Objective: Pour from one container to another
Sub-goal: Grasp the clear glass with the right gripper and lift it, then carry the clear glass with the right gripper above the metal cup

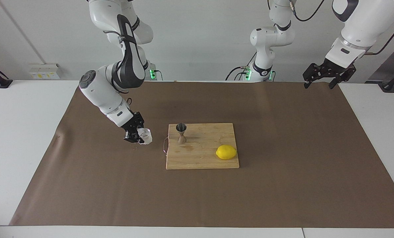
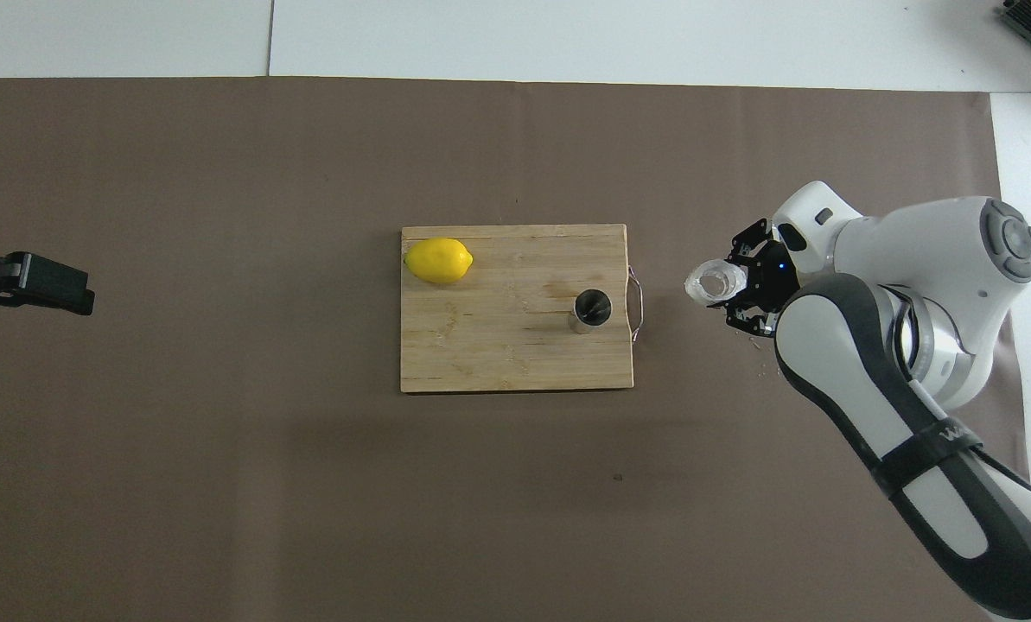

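My right gripper (image 1: 140,137) (image 2: 734,295) is shut on the clear faceted glass cup (image 1: 145,136) (image 2: 709,282). It holds the cup a little above the brown paper, beside the cutting board's wire-handle edge, with the mouth upward. The steel hourglass jigger (image 1: 181,133) (image 2: 592,309) stands upright on the wooden cutting board (image 1: 203,160) (image 2: 480,354), near that same edge. My left gripper (image 1: 318,86) (image 2: 79,296) hangs open and holds nothing over the paper's edge at the left arm's end of the table, where that arm waits.
A yellow lemon (image 1: 226,152) (image 2: 438,260) lies on the board's corner farther from the robots, toward the left arm's end. A wire handle (image 2: 637,302) sticks out of the board toward the cup. Brown paper (image 1: 282,185) covers the table.
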Controlling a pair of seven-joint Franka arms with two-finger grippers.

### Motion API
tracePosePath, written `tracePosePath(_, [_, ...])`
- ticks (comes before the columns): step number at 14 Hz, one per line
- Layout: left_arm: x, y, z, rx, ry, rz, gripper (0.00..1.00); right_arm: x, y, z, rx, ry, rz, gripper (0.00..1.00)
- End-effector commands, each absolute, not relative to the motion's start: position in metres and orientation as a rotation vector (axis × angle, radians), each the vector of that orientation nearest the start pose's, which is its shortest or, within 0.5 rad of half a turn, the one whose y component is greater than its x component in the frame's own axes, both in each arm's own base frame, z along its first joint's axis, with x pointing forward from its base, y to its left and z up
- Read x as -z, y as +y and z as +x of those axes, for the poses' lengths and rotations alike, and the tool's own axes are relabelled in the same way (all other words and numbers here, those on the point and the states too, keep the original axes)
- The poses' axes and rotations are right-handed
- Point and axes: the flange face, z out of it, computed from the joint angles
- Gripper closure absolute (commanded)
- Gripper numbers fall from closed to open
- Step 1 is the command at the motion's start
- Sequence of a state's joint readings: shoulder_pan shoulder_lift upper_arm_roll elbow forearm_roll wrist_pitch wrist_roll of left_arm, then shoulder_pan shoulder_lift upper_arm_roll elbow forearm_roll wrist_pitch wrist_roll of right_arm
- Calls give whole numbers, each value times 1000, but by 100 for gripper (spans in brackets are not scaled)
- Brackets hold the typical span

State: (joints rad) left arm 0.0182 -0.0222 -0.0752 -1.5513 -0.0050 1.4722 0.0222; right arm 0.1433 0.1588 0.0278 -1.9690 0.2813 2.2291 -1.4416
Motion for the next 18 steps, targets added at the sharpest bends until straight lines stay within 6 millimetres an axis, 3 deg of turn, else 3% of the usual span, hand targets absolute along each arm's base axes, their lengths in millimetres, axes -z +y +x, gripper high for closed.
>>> tracePosePath(1, [-637, -35, 533, -95, 142, -3149, 0, -419, 144, 592, 257, -2015, -2312, 100])
tracePosePath(7, [-632, -43, 527, -129, 144, -3145, 0, -454, 220, 580, 86, -2117, -2476, 100])
tracePosePath(10, [-626, -43, 521, -136, 145, -3143, 0, -460, 234, 574, 13, -2179, -2518, 100])
tracePosePath(13, [-629, -44, 522, -124, 146, -3145, 0, -469, 262, 571, -50, -2301, -2534, 100])
tracePosePath(18, [-627, -36, 521, -138, 127, -3146, 0, -462, 284, 559, -117, -2488, -2502, 100])
